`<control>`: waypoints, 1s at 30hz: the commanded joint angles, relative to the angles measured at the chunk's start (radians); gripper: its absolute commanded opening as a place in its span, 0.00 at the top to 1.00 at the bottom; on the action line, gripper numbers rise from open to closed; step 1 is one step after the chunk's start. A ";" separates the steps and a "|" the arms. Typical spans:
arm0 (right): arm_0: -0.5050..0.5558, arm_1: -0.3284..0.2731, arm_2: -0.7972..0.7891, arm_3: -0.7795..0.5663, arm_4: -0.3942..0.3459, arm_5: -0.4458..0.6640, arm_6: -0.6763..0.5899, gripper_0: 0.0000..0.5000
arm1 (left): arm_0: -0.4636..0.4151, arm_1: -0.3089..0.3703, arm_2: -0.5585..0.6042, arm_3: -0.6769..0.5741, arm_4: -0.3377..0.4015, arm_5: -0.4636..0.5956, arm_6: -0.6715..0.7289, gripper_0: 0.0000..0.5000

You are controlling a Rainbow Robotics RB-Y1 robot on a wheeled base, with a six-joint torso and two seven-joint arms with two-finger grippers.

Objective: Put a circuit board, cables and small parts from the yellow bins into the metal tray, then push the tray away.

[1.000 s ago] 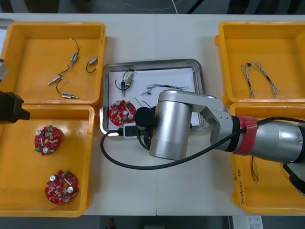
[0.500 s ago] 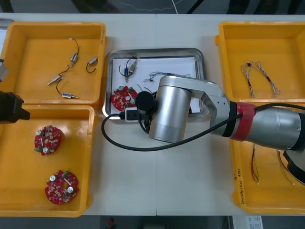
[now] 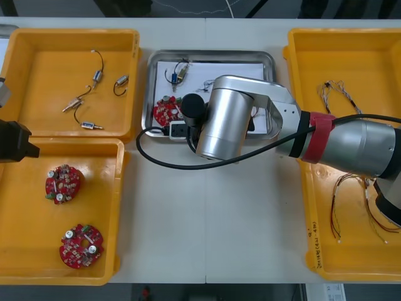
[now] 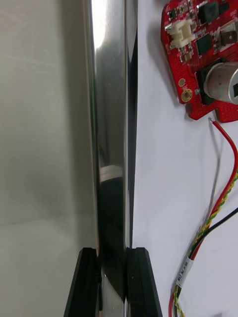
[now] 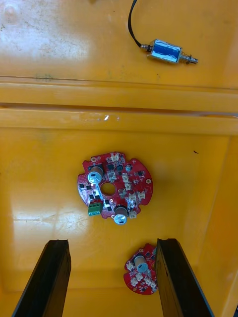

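Steel is what the right gripper (image 4: 113,283) has hold of: its black fingers are closed to the thickness of the rim of the tray (image 3: 211,55), which lies on the table between the two far bins (image 3: 44,63). Inside it I can see a circuit board (image 3: 166,114), a red and yellow cable (image 4: 218,208) and a small metal part (image 3: 178,74), so the loading looks finished, and what is left, I judge, is to end the push and let go. The left gripper (image 5: 115,277) hangs wide open and empty over the near left bin (image 3: 25,219), above two spare boards (image 5: 115,190).
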 commanded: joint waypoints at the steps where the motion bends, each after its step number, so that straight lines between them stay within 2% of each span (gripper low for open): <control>1: -0.073 0.006 -0.008 0.046 -0.008 -0.029 0.059 1.00 | 0.019 0.049 0.031 -0.031 -0.001 -0.009 -0.061 0.00; 7: -0.087 0.009 -0.009 0.097 -0.008 -0.085 0.076 1.00 | 0.019 0.049 0.031 -0.031 -0.001 -0.009 -0.061 0.00; 24: -0.116 0.024 -0.017 0.155 -0.009 -0.119 0.091 0.99 | 0.019 0.049 0.031 -0.031 -0.001 -0.009 -0.061 0.00; 27: -0.116 0.024 -0.020 0.153 -0.009 -0.122 0.096 0.84 | 0.019 0.049 0.031 -0.031 -0.001 -0.009 -0.061 0.00; 28: -0.116 0.024 -0.020 0.153 -0.009 -0.122 0.100 0.69 | 0.019 0.049 0.031 -0.031 -0.001 -0.009 -0.061 0.00; 29: -0.116 0.024 -0.020 0.153 -0.009 -0.122 0.105 0.42 | 0.019 0.049 0.031 -0.031 -0.001 -0.009 -0.061 0.00; 30: -0.116 0.024 -0.020 0.152 -0.009 -0.122 0.106 0.30 | 0.019 0.049 0.031 -0.031 -0.001 -0.009 -0.061 0.00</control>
